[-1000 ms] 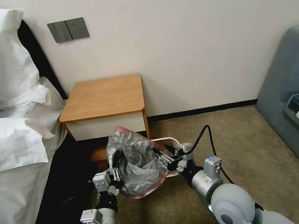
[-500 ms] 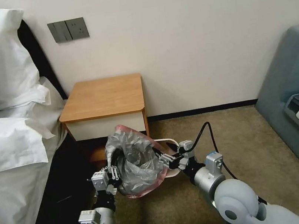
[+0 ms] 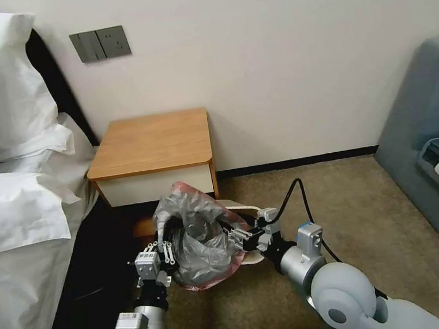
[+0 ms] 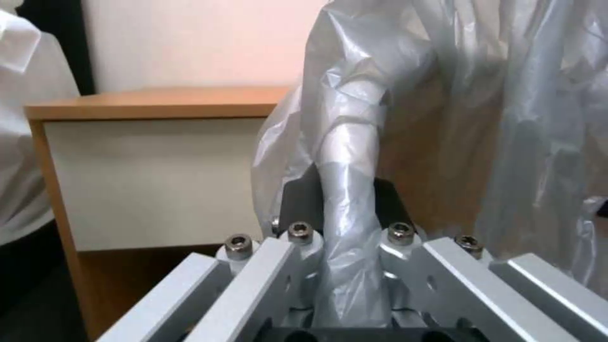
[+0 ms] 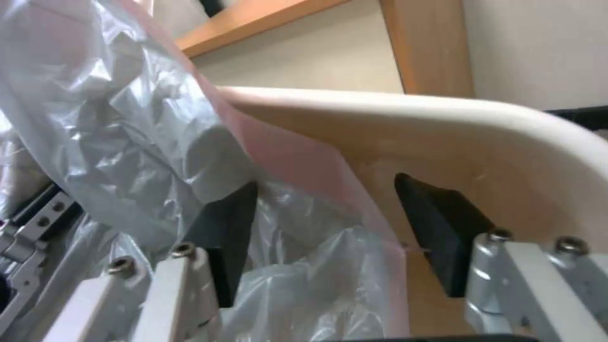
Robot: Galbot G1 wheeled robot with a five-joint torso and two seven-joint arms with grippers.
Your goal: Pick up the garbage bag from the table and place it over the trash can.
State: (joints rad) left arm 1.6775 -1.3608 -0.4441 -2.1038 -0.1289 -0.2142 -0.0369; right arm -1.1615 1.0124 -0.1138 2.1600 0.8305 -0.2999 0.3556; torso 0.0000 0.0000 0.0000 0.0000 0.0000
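The garbage bag point(image 3: 200, 239), crinkled grey film with a pinkish-red edge, hangs bunched over the trash can point(image 3: 243, 204) on the carpet in front of the table point(image 3: 155, 141). My left gripper point(image 3: 164, 253) is at the bag's left side, shut on a twisted fold of the film point(image 4: 348, 190). My right gripper point(image 3: 235, 235) is at the bag's right side, against the bin's cream rim point(image 5: 443, 123). Its fingers point(image 5: 443, 228) stand wide apart, and loose film with the pink edge point(image 5: 304, 166) lies between them. Most of the bin is hidden by the bag.
The bed point(image 3: 14, 228) with white pillows runs along the left, close to my left arm. A grey sofa point(image 3: 435, 132) stands at the right. The table's white drawer front point(image 4: 152, 180) is just behind the bag. Open carpet point(image 3: 347, 211) lies to the right.
My right arm has shifted a little left, pressing the gripper closer into the bag's right side. The bag has bunched slightly. The left gripper has kept its hold and hardly moved.
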